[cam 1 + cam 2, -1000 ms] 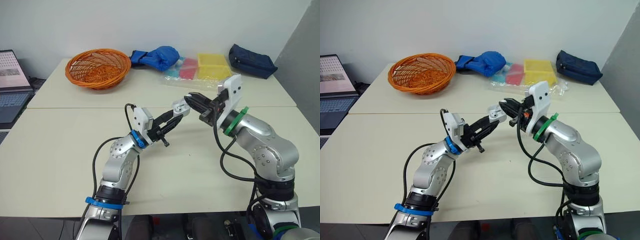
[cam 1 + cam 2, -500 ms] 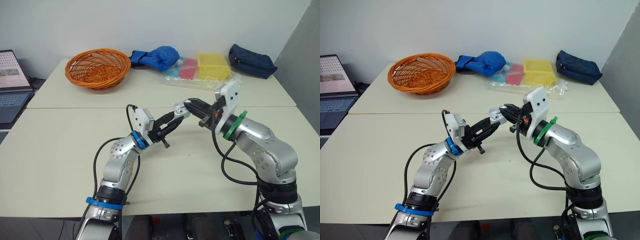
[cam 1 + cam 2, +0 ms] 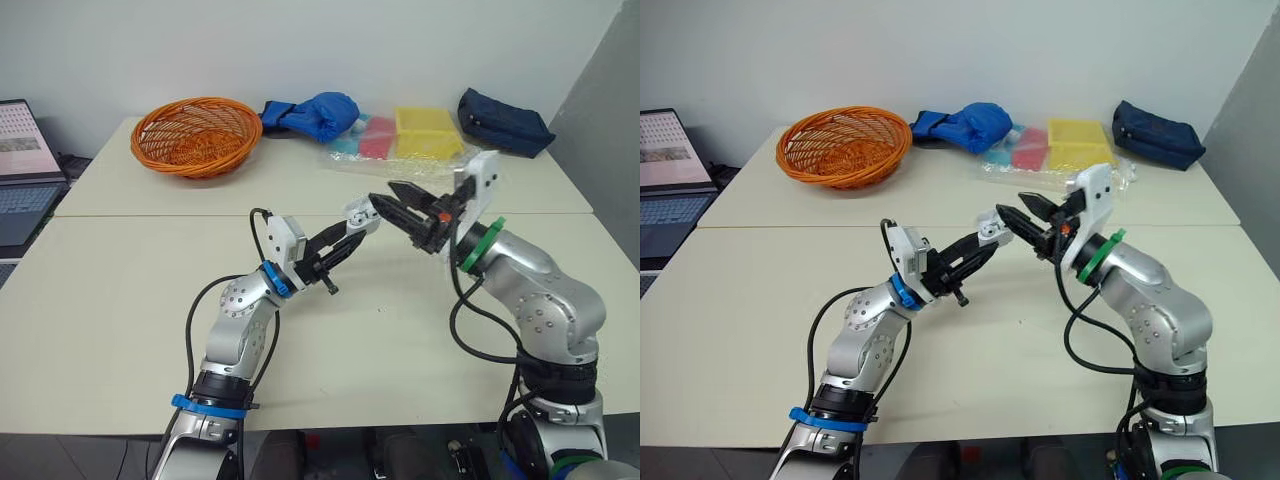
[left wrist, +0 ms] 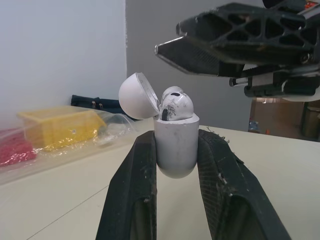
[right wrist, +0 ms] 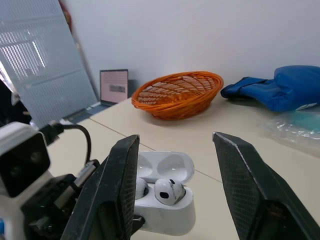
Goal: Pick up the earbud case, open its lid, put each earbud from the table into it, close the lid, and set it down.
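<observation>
Left gripper (image 3: 352, 222) clamped on earbud case (image 4: 176, 150), held upright above table (image 3: 130, 290). Lid (image 4: 138, 96) hinged open, earbuds (image 5: 165, 191) seated inside. Right gripper (image 3: 384, 193) wide open, empty, tips just beside case on its right. Lid leans away from it — likely best placed to close lid.

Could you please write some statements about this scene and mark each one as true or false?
1. The left pincer holds the earbud case. True.
2. The lid of the case is shut. False: it stands open.
3. The right pincer is shut on an earbud. False: it is open and holds nothing.
4. An earbud sits in the case. True.
5. The orange basket stands upright. True.
</observation>
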`<action>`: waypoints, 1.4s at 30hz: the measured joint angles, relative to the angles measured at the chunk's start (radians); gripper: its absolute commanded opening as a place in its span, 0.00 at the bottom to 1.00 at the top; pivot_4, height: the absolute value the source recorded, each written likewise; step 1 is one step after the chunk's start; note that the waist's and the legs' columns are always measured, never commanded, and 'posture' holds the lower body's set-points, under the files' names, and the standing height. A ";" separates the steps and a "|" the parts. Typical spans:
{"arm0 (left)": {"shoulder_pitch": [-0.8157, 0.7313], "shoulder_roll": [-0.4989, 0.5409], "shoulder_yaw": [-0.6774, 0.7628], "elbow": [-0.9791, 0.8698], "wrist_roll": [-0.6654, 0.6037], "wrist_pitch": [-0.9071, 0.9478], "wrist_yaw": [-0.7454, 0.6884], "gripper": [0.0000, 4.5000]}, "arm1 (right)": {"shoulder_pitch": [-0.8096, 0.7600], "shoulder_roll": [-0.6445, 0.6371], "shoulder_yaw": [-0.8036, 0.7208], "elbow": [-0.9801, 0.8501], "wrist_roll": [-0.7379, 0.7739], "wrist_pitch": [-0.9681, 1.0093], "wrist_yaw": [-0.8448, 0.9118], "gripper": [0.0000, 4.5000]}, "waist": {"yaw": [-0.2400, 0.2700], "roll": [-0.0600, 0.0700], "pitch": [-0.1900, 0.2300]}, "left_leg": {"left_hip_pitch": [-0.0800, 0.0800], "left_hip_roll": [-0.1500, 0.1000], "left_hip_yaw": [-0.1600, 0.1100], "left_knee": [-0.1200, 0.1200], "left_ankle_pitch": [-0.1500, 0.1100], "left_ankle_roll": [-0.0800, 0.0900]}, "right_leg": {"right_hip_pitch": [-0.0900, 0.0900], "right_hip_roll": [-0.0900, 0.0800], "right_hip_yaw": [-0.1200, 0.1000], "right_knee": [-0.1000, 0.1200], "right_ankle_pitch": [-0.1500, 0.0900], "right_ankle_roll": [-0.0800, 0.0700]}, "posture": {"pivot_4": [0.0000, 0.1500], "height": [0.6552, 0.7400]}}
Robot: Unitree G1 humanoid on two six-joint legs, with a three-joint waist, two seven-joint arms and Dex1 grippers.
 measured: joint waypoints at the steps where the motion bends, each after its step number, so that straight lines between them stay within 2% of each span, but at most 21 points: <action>1: 0.000 0.000 0.000 0.000 0.000 -0.001 -0.001 0.17 | -0.009 -0.016 -0.046 0.007 0.089 0.052 -0.003 0.53 | 0.000 0.000 0.000 | 0.000 0.000 0.000 0.000 0.000 0.000 | 0.000 0.000 0.000 0.000 0.000 0.000 | 1.00 1.00; 4: -0.003 0.001 -0.001 0.000 0.000 -0.001 -0.013 0.17 | -0.086 -0.119 -0.098 0.067 0.168 0.126 -0.002 0.53 | 0.000 0.000 0.000 | 0.000 0.000 0.001 0.000 0.000 0.000 | 0.000 -0.001 0.001 0.000 0.000 0.000 | 1.00 1.00; 6: -0.005 0.002 -0.002 0.002 0.000 -0.003 -0.025 0.17 | -0.141 -0.210 -0.076 0.150 0.112 0.121 0.010 0.45 | -0.001 0.000 0.000 | 0.001 -0.001 0.001 0.000 0.000 0.000 | 0.000 -0.001 0.001 0.000 0.000 0.000 | 1.00 1.00; 8: -0.013 0.002 -0.002 0.008 0.000 -0.004 -0.038 0.17 | -0.174 -0.281 -0.008 0.254 0.022 0.095 0.042 0.33 | -0.001 0.000 0.000 | 0.001 -0.001 0.002 0.000 0.000 0.000 | 0.000 0.000 0.000 0.000 0.000 -0.001 | 1.00 1.00; 12: -0.028 0.002 -0.009 0.022 0.000 -0.001 -0.063 0.17 | -0.243 -0.304 0.119 0.447 -0.109 0.046 0.119 0.00 | -0.008 0.000 0.000 | 0.000 -0.001 0.002 -0.002 0.000 0.001 | -0.001 0.001 0.001 -0.001 0.000 -0.001 | 1.00 1.00; 18: -0.035 0.018 -0.028 0.022 0.000 0.020 -0.106 0.17 | -0.339 -0.282 0.258 0.621 -0.195 0.006 0.311 0.00 | -0.009 0.000 0.000 | -0.001 0.000 0.002 -0.002 0.000 0.001 | -0.002 0.001 0.001 -0.001 -0.001 -0.002 | 1.00 1.00; 23: -0.018 0.037 -0.051 0.020 0.010 0.020 -0.127 0.17 | -0.406 -0.244 0.273 0.608 -0.187 0.040 0.389 0.00 | -0.006 0.000 0.000 | -0.001 0.000 0.001 -0.002 0.000 0.001 | -0.002 0.001 0.000 -0.001 -0.001 -0.002 | 1.00 1.00; 30: -0.003 0.038 -0.049 0.019 0.015 0.021 -0.105 0.17 | -0.357 -0.282 0.263 0.392 -0.071 0.195 0.444 0.00 | 0.000 0.000 0.000 | -0.002 0.001 0.000 -0.001 0.000 0.001 | -0.002 -0.001 -0.001 -0.001 -0.001 -0.002 | 1.00 1.00; 37: -0.005 0.037 -0.048 0.020 0.015 0.037 -0.103 0.17 | -0.284 -0.311 0.257 0.261 -0.105 0.171 0.391 0.00 | 0.000 0.000 0.000 | -0.002 0.000 0.000 -0.001 0.000 0.001 | -0.002 0.000 -0.001 0.000 -0.001 -0.002 | 1.00 1.00; 42: -0.023 0.036 -0.043 0.031 0.014 0.050 -0.097 0.17 | -0.221 -0.297 0.256 0.181 -0.187 0.066 0.307 0.00 | 0.000 0.000 0.000 | -0.002 0.000 0.000 -0.001 0.000 0.001 | -0.002 0.001 -0.002 0.000 -0.001 -0.002 | 1.00 1.00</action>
